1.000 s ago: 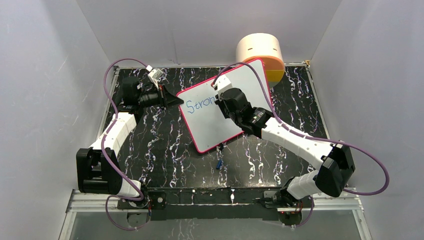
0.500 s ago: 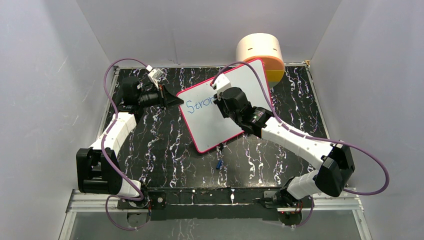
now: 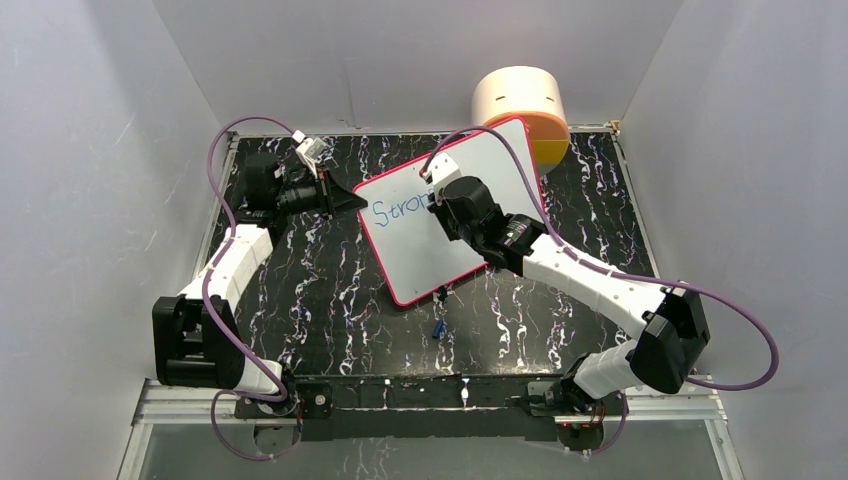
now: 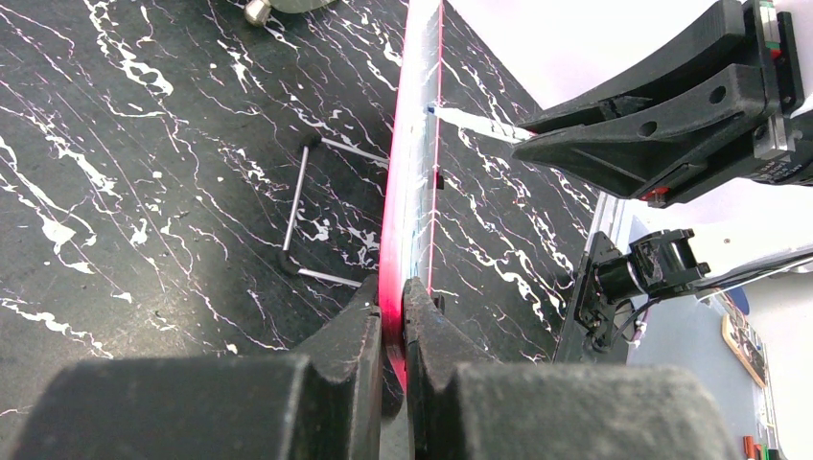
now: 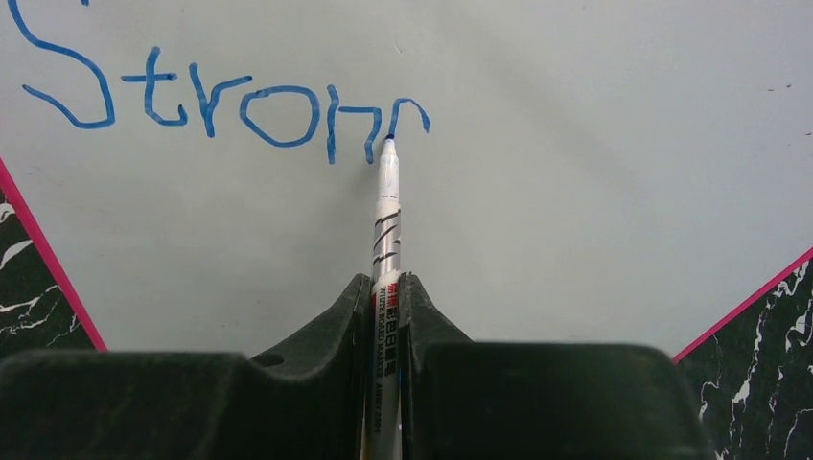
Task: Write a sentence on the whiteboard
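The whiteboard (image 3: 420,255), white with a pink-red frame, stands tilted near the middle of the black marbled table. My left gripper (image 3: 358,201) is shut on its left edge; in the left wrist view the fingers (image 4: 364,316) pinch the red frame (image 4: 407,172). My right gripper (image 5: 385,287) is shut on a white marker (image 5: 385,220). The marker's blue tip touches the board (image 5: 575,172) at the end of the sentence (image 5: 278,115), blue letters reading "Stron" plus a part-formed letter. From above, the right wrist hides the end of the sentence (image 3: 395,211).
A cream and orange round container (image 3: 520,100) stands behind the board at the back right. A small blue cap (image 3: 438,327) lies on the table in front of the board. A bent metal wire stand (image 4: 297,211) lies under the board's raised side.
The right wrist has shifted slightly over the end of the lettering. The left arm and the board have not moved.
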Controlling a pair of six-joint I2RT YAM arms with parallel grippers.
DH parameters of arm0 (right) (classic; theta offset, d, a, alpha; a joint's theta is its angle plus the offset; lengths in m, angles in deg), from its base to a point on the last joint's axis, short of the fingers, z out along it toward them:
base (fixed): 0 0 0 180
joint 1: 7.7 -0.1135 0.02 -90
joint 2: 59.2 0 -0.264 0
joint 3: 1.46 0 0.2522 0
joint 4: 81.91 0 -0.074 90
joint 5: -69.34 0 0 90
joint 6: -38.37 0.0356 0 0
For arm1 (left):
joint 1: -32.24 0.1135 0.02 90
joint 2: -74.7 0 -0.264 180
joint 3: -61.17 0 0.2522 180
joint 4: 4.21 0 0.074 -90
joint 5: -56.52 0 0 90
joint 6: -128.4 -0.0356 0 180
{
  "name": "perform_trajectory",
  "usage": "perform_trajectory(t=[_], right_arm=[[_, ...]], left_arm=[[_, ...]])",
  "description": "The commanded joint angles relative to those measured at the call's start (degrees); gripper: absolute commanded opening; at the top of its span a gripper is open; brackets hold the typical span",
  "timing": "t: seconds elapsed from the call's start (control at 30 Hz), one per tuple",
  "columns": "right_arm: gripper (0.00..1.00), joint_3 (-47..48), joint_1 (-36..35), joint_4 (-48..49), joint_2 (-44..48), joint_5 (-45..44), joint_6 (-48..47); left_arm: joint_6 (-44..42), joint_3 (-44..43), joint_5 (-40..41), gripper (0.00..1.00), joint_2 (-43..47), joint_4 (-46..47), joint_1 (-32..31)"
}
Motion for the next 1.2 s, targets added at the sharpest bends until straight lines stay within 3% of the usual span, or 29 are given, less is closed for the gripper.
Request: perform_trajectory(t=[0.0, 0.47, 1.17], right_arm=[[0.00, 1.5, 0.3, -1.5, 0.2, 0.5, -0.2], [0.00, 1.9, 0.7, -1.5, -0.2, -3.7, -1.4], [0.00, 4.3, 1.3, 3.7, -1.3, -2.6, -2.9]], left_arm=[[-5.5, 0.8, 2.2, 0.00, -1.8, -5.1, -2.5], [-5.8, 0.7, 2.4, 0.00, -1.7, -5.6, -2.5], [-6.0, 0.6, 2.5, 0.00, -1.8, -5.9, -2.7]])
